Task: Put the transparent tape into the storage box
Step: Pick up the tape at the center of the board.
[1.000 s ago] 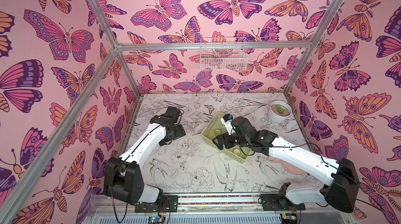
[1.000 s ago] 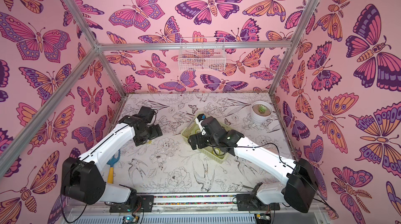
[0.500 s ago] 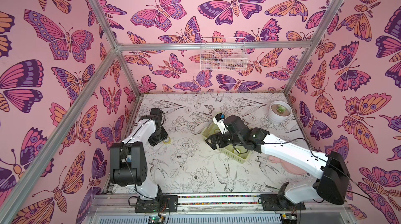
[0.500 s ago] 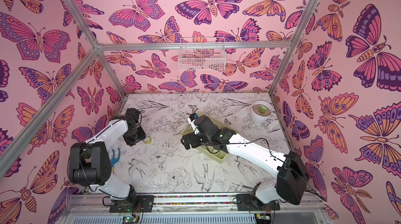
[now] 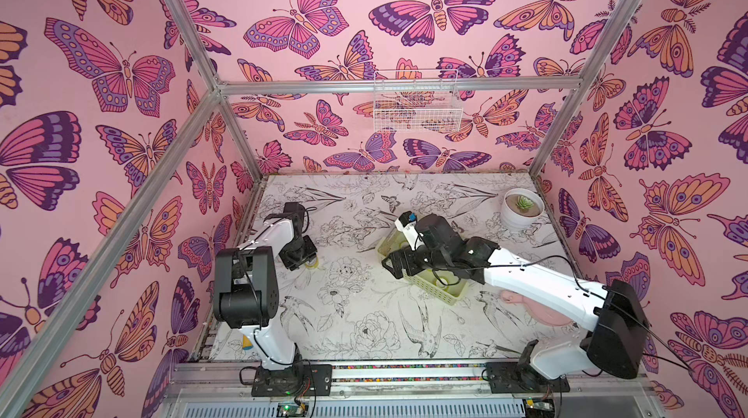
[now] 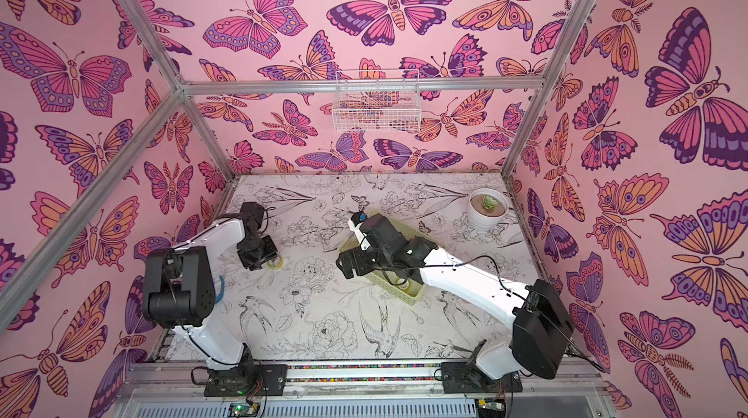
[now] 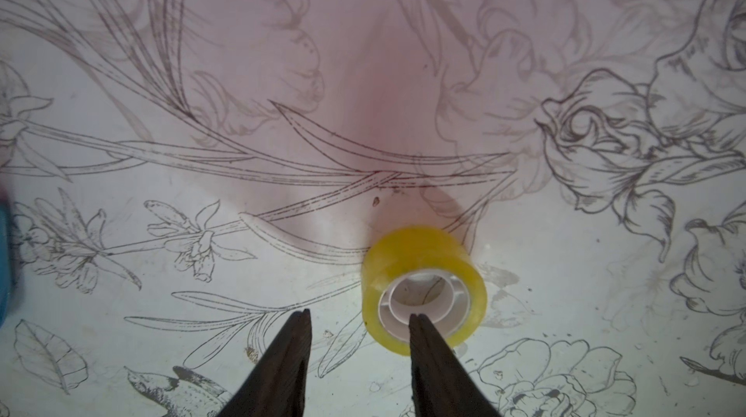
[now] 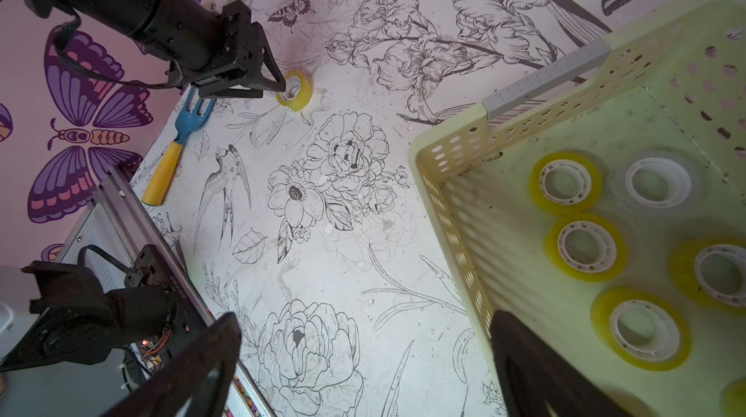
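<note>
The transparent tape (image 5: 312,262) (image 7: 424,269), a yellowish roll with a white core, lies flat on the tabletop (image 5: 344,327) at the left side, about midway between near and far, and well apart from the storage box (image 5: 443,295). The left gripper (image 5: 302,261) (image 7: 360,314) is down at the roll with its jaws partway apart. In the left wrist view one fingertip (image 7: 418,322) sits at the edge of the white core, and the other stands outside the roll with bare tabletop showing between it and the roll's wall, so the jaws are not clamped on the tape. The right wrist view shows the same meeting of the left gripper (image 8: 278,88) and the tape (image 8: 300,96). The storage box (image 6: 411,294) (image 8: 456,144) lies at an angle just right of centre. Its floor carries several tape rolls (image 8: 587,247) lying flat, most yellowish and one paler. The right gripper (image 5: 394,267) (image 8: 365,316) hangs at the box's left end, spread wide and holding nothing, with one finger over the inside of the box and the other outside its perforated wall. A blue hand fork (image 8: 177,144) with a yellow handle lies by the left edge of the tabletop, nearer than the tape. A white pot (image 5: 514,221) with a small green plant stands at the far right, and a white wire basket (image 5: 417,102) hangs on the far wall.
</note>
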